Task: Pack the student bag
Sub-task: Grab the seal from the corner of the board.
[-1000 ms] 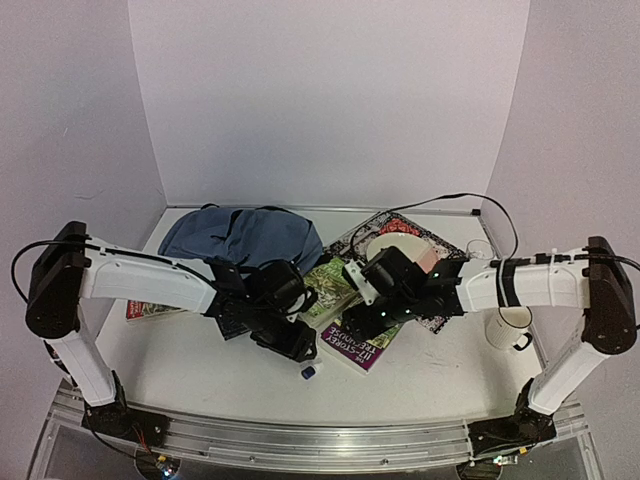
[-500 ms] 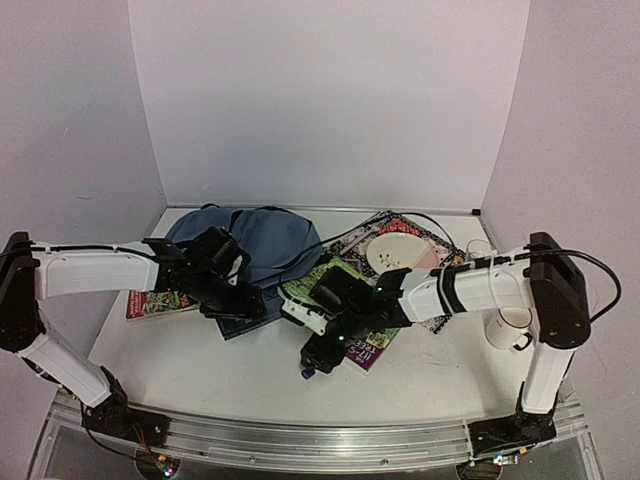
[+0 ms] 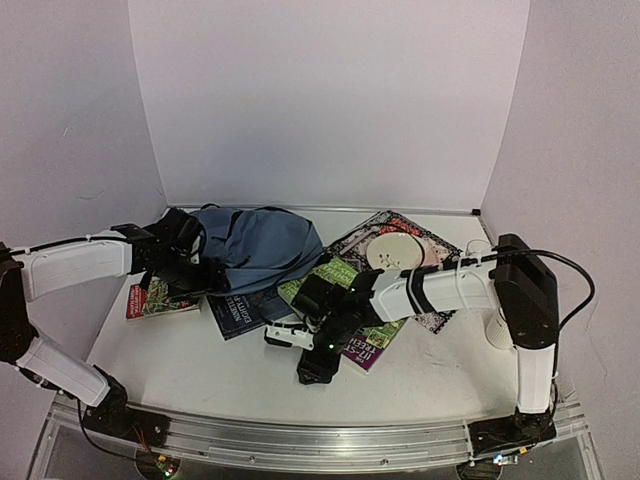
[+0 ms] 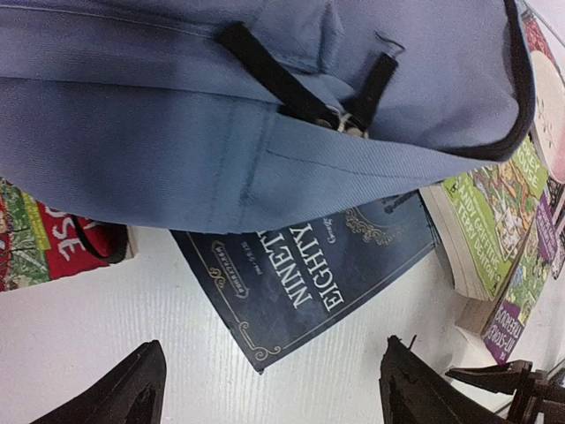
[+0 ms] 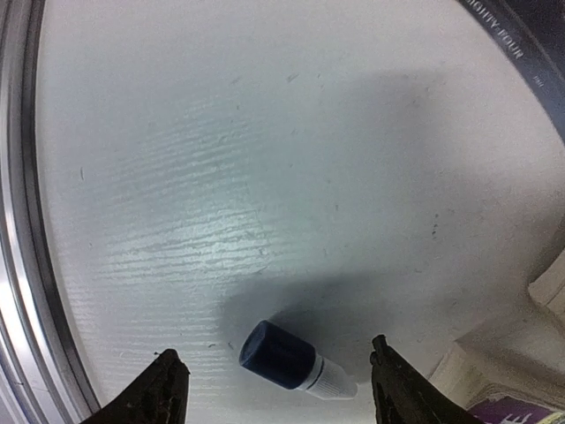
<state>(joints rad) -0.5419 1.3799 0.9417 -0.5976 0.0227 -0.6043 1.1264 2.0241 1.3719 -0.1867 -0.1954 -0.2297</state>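
Place: we read this as a robot lab cell | Walls: plain lilac panels (image 3: 330, 100) box in a white desk (image 3: 180, 365) | Near edge: metal rail (image 3: 300, 440) carries bolted arm bases (image 3: 510, 435)

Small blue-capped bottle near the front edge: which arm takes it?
Right. The right gripper is open directly above the bottle, with a finger on either side in its wrist view. The left gripper is open too, but off by the student bag and the dark blue book.

Built of white links (image 3: 72, 267) with black joints (image 3: 525, 288). Trailed by thin black cables (image 3: 563, 258). Tipped with dark tapered fingers (image 4: 132, 393).
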